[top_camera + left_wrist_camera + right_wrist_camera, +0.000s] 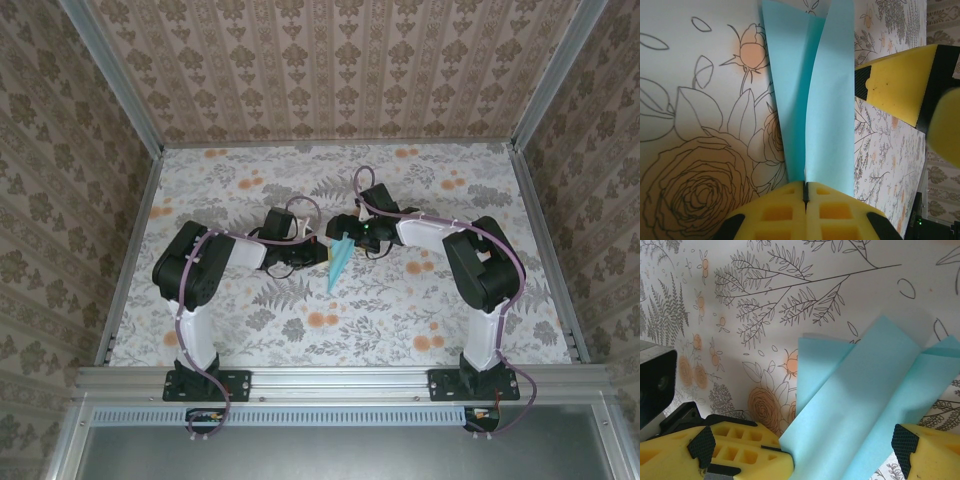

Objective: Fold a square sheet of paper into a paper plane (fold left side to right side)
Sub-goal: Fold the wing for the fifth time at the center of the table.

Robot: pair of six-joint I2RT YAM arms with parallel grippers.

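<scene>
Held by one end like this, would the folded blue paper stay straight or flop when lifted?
Probably light and fairly floppy: the paper plane is thin sheet, and its two flaps bow apart above the left gripper. The lengthwise folds likely stiffen it, so it may droop only slightly. A push would probably slide or crumple it.

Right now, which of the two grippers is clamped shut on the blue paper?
The left gripper: its yellow fingers meet on the paper plane. The right gripper has its jaws wide apart around it.
</scene>
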